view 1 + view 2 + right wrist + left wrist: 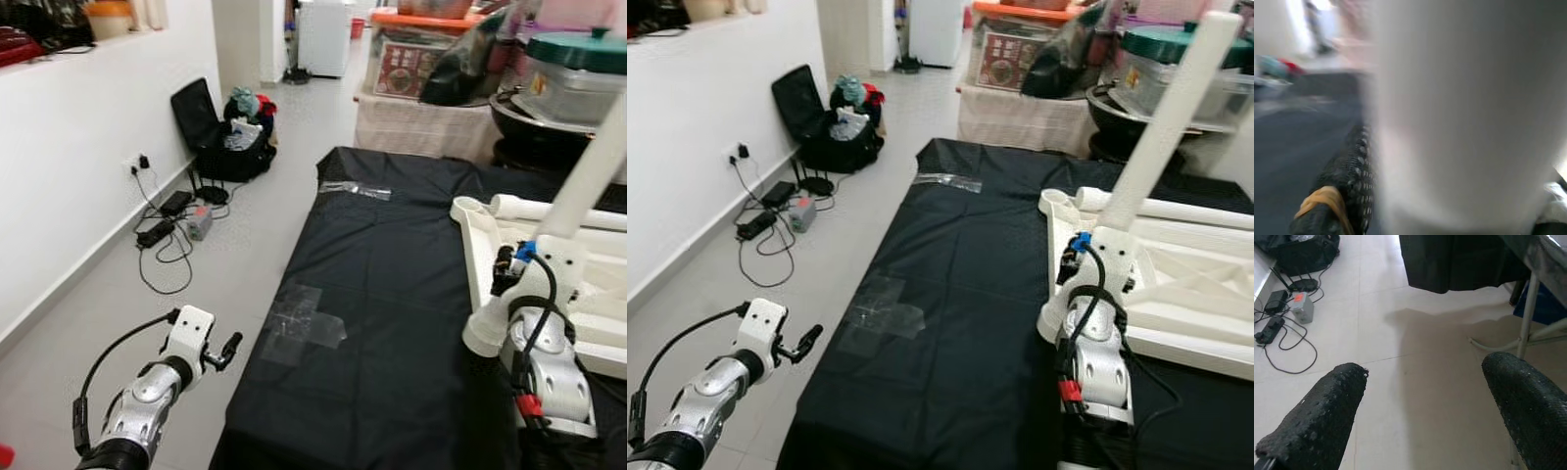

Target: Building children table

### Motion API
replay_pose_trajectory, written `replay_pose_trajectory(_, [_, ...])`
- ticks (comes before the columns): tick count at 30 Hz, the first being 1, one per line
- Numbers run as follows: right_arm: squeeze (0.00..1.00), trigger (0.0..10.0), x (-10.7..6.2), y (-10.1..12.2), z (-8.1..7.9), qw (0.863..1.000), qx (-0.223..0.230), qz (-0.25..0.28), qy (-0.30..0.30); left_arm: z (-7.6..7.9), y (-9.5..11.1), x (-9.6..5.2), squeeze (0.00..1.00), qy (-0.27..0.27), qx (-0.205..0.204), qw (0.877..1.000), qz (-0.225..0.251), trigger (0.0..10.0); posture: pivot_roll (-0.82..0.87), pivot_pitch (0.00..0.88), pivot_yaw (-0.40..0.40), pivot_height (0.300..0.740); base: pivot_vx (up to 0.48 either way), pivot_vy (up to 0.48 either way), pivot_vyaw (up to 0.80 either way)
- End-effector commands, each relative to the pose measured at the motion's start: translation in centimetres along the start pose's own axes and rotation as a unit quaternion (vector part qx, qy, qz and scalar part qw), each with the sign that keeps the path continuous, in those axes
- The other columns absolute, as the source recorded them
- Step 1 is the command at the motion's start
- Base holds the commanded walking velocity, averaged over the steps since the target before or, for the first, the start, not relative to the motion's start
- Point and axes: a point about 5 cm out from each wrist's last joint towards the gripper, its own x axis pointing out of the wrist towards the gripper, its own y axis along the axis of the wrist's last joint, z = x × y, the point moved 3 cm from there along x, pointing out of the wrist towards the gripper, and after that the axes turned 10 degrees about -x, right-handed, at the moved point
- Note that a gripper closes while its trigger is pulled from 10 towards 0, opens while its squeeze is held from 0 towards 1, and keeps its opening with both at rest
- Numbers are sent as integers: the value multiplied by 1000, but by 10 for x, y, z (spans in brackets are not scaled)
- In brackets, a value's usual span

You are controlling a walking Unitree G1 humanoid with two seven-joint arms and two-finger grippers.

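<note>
A long white table leg (1176, 127) rises tilted toward the upper right, and my right gripper (1087, 257) is shut on its lower end. In the right wrist view the leg (1464, 112) sits blurred against a black finger (1349, 166). The white tabletop (1185, 348) lies upside down on the black cloth (392, 294) at the right, directly beside that gripper. A second white leg (549, 211) lies flat along the tabletop's far side. My left gripper (227, 350) hovers over the floor left of the cloth, open, with nothing between its fingers (1322, 416).
Clear tape patches (299, 323) stick to the cloth near its left edge. A black bag of clothes (230, 137) and cables with a power strip (162, 230) lie by the white wall at left. Boxes and lidded pots (568, 69) crowd the back right.
</note>
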Motion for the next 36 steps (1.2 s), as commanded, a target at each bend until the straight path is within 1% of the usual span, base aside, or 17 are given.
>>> replay_pose_trajectory(1, [0,10000,4,14,-6,999,8,39,36,1,-5,-1,0,-2,1,1000,-9,10000,31,0,-50,740,0,0,0])
replay_pose_trajectory(3, [0,10000,4,15,-14,991,3,61,118,2,-6,-1,0,-4,1,1000,-10,10000,39,0,-57,740,0,0,0])
replay_pose_trajectory(6, [0,10000,4,10,-14,986,-13,60,157,0,-4,-1,0,-1,0,1000,-8,10000,45,0,-62,740,0,0,0])
replay_pose_trajectory(7, [0,1608,5,8,-13,985,-13,58,161,-1,-4,-1,0,1,1,1000,-8,10000,45,0,-62,740,0,0,0])
replay_pose_trajectory(8, [0,1608,6,8,-12,985,-12,56,162,-2,-4,-2,0,2,1,1000,-8,10000,45,0,-62,740,0,0,0])
replay_pose_trajectory(9, [0,0,7,8,-12,985,-10,56,162,-3,-5,-2,0,3,1,1000,-8,10000,45,0,-62,740,0,0,0])
replay_pose_trajectory(15, [0,0,8,-2,-3,991,-25,35,125,-3,-6,-3,0,3,2,1000,-10,10000,48,0,-62,740,0,0,0])
replay_pose_trajectory(17, [0,0,13,-20,22,998,-57,-24,22,-2,-7,-3,0,2,2,1000,-11,10000,42,0,-55,740,0,0,0])
replay_pose_trajectory(18, [0,0,13,-20,22,998,-57,-24,22,-2,-7,-3,0,2,2,1000,-11,10000,42,0,-55,740,0,0,0])
replay_pose_trajectory(21, [0,0,-3,-37,69,976,-40,-95,-193,-2,-5,-2,0,1,4,1000,-10,10000,39,0,-51,740,0,0,0])
replay_pose_trajectory(26, [0,0,-8,-37,73,970,-32,-101,-217,-2,-4,-1,0,1,4,1000,-10,10000,37,0,-51,740,0,0,0])
replay_pose_trajectory(28, [0,0,-26,-33,49,968,-17,-104,-229,-1,-5,-1,0,0,4,1000,-11,10000,31,0,-47,740,0,0,0])
replay_pose_trajectory(30, [0,0,-26,-33,49,968,-17,-104,-229,-1,-5,-1,0,0,4,1000,-11,10000,31,0,-47,740,0,0,0])
replay_pose_trajectory(31, [0,4667,-30,-30,34,972,-11,-100,-210,0,-6,-1,0,0,4,1000,-12,10000,32,0,-48,740,0,0,0])
replay_pose_trajectory(33, [0,4667,-30,-30,34,972,-11,-100,-210,0,-6,-1,0,0,4,1000,-12,10000,32,0,-48,740,0,0,0])
replay_pose_trajectory(34, [0,10000,-29,-24,19,981,-2,-82,-177,0,-6,-1,0,-1,4,1000,-12,10000,34,0,-53,740,0,0,0])
replay_pose_trajectory(36, [0,10000,-29,-24,19,981,-2,-82,-177,0,-6,-1,0,-1,4,1000,-12,10000,34,0,-53,740,0,0,0])
